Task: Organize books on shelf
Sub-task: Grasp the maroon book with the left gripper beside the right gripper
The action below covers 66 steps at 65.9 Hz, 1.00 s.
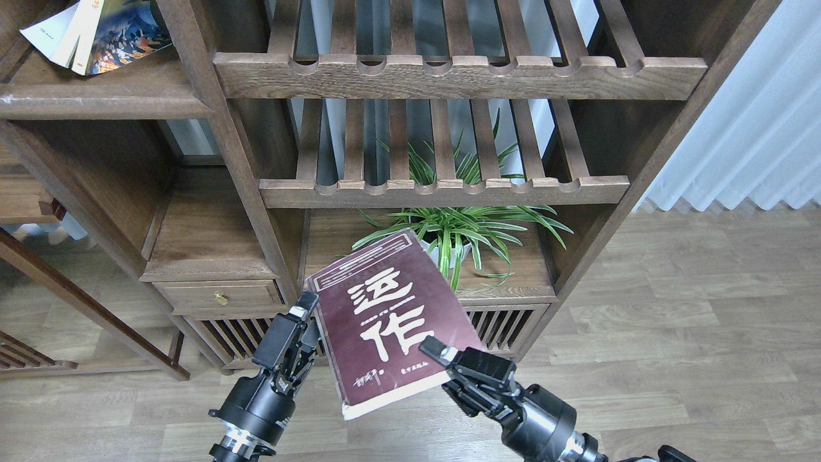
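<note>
Left gripper: fingers pressed against the left long edge of the maroon paperback; whether they pinch it cannot be told. The book, held by the right gripper and well below the solid shelf board up to its left, shows a glossy maroon cover, large white Chinese characters, a pale framed band at its top and a cream page block at its near edge. Judged light, flexible and somewhat slippery; best gripped near the spine, where it bends least. Right gripper: clamped over the book's lower right edge, one finger lying on the cover.
</note>
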Tool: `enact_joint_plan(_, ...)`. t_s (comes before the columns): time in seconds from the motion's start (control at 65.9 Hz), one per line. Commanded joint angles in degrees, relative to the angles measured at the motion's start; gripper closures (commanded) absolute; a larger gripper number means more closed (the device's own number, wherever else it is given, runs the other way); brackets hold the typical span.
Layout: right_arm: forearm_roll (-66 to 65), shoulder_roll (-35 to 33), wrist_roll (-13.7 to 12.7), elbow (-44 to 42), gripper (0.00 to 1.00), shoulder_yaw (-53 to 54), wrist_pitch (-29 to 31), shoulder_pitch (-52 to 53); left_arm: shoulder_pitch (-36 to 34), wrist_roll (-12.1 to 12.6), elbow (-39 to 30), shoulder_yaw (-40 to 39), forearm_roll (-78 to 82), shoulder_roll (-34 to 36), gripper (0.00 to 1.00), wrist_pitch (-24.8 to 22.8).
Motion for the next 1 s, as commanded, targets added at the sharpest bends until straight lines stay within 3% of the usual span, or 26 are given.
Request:
enact_joint_plan(0.0,-0.06,0.38,0.02,0.63,0.98,-0.70,0.00,0.42,-1.36,0.01,1.44,1.77,0.08,0.00,0.03,0.00)
enact_joint_plan(0.182,-0.32,0.90,-0.07,0.71,0.98,-0.70,0.00,0.68,-2.59,0.01,3.11,3.01,0.00,0.00,0.16,0.00)
enact_joint_plan(0.318,-0.50,0.90,-0.07,0.71,0.98,-0.78,0.00,0.68,-2.59,0.62,3.03,3.27,-1.58,0.00,0.43,0.00)
enact_joint_plan(0.364,-0.58,0.90,-0.07,0.71,0.98,-1.05,0.00,0.68,-2.59,1.24,3.03,3.62,-3.17,0.00,0.54,0.00)
enact_joint_plan(0.379,-0.58,0.90,-0.07,0.71,0.98,-1.40,0.00,0.68,-2.59,1.67,3.03,3.71,-4.12,0.00,0.62,0.00)
enact_joint_plan(0.5,-0.67,0.90,-0.07,0.71,0.98,-1.66,0.00,0.77,-2.59,3.96,3.03,3.97,-6.42,0.00,0.85,0.00)
enact_joint_plan(0.637,-0.67,1.25,0.02,0.54,0.98,-1.66,0.00,0.85,-2.51,4.75,3.03,4.50,-6.51,0.00,0.92,0.00)
enact_joint_plan(0.986,-0.23,1.08,0.98,-5.61,0.97,-0.52,0.00,6.04,-1.36,6.33,1.79,3.62,-6.42,0.18,0.94,0.00)
